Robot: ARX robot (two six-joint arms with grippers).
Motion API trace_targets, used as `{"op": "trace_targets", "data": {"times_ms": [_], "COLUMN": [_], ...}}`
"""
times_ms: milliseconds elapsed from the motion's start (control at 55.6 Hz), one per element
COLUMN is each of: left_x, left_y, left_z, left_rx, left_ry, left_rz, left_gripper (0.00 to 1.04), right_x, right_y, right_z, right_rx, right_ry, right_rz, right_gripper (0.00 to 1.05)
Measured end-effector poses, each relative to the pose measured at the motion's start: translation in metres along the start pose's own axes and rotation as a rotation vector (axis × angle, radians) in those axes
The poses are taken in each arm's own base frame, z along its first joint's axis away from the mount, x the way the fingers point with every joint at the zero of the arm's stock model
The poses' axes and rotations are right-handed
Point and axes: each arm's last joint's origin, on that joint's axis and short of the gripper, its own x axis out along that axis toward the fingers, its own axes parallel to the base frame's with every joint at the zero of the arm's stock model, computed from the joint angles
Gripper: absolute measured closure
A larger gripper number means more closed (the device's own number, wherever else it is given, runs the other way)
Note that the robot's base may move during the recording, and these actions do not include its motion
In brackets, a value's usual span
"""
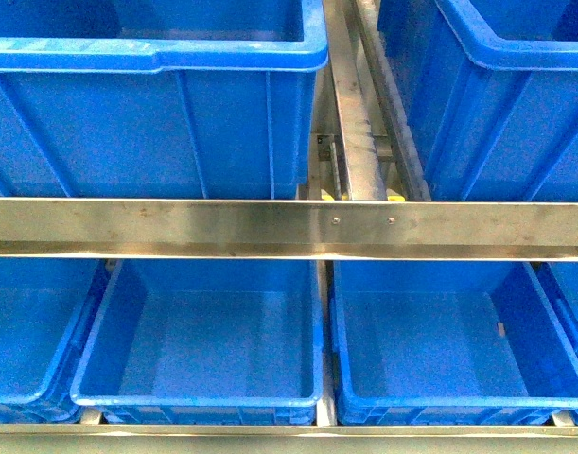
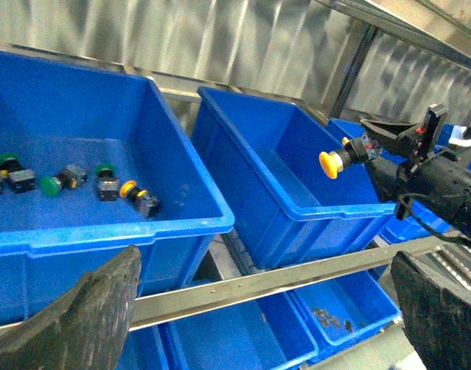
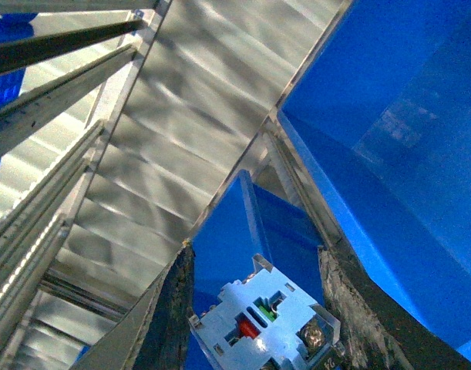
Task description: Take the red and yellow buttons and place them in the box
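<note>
In the left wrist view my right gripper (image 2: 357,151) is shut on a yellow button (image 2: 330,163) and holds it in the air over the right wall of an empty blue box (image 2: 281,181). The right wrist view shows that button's grey contact block (image 3: 262,320) clamped between the two fingers (image 3: 172,316). Another yellow button (image 2: 129,188) lies in the left blue bin (image 2: 81,231) among green-topped ones (image 2: 50,185). My left gripper (image 2: 266,266) is open and holds nothing, below and in front of these bins. No red button is in view.
A steel shelf rail (image 2: 297,274) runs under the upper bins. Below it sit more blue bins, one with small dark bits (image 2: 331,317). The front view shows only blue bins (image 1: 203,350) and a steel rail (image 1: 289,227), with no arm in it.
</note>
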Motion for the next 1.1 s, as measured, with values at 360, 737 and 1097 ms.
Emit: {"op": "trace_targets", "data": {"times_ms": [360, 737, 1097], "left_x": [-0.014, -0.015, -0.015], "left_y": [0.04, 0.04, 0.04], "left_z": [-0.12, -0.12, -0.12], "left_rx": [0.176, 0.187, 0.187], "left_ry": [0.046, 0.041, 0.041], "left_rz": [0.403, 0.401, 0.401], "left_gripper": [0.75, 1.03, 0.52], "right_x": [-0.009, -0.03, -0.041], "right_y": [0.003, -0.002, -0.003], "right_z": [-0.014, -0.024, -0.026], "right_rx": [-0.128, -0.216, -0.241], "right_ry": [-0.01, -0.019, -0.033], "right_rz": [-0.032, -0.04, -0.032], "right_gripper": [0.64, 0.64, 0.64]}}
